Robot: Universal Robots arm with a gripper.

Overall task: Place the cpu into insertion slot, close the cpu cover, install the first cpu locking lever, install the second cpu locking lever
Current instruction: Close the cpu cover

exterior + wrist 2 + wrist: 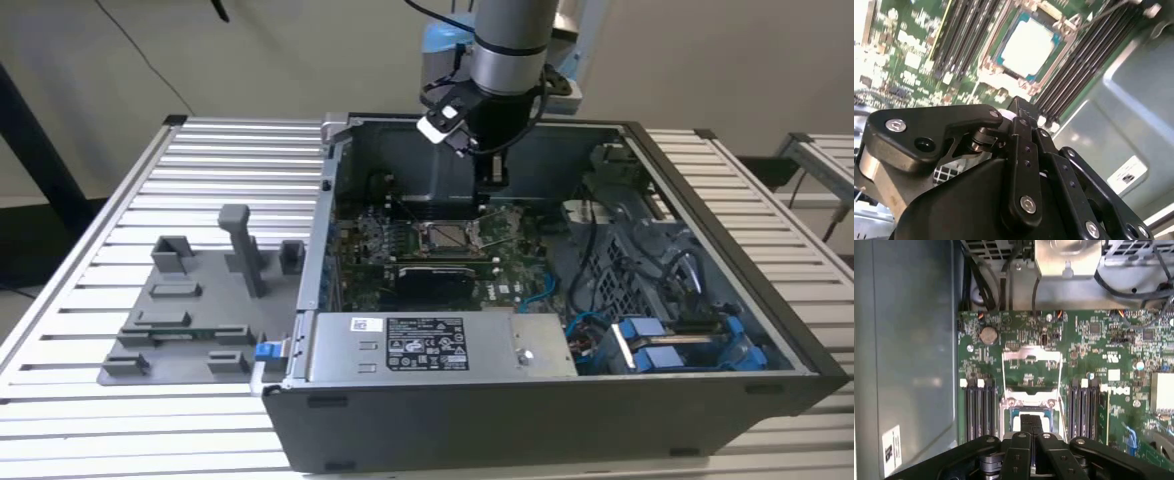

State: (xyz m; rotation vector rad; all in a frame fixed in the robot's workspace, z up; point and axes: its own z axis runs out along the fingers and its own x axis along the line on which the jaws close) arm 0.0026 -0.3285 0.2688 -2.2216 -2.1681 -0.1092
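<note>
Hovering over the cpu (1028,45) already seated in the insertion slot (991,67), gripper (1030,425) fingers pressed together on nothing, cpu cover (1031,371) swung open.

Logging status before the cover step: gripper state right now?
Gripper: closed, nothing visibly held, poised over the cpu.
</note>
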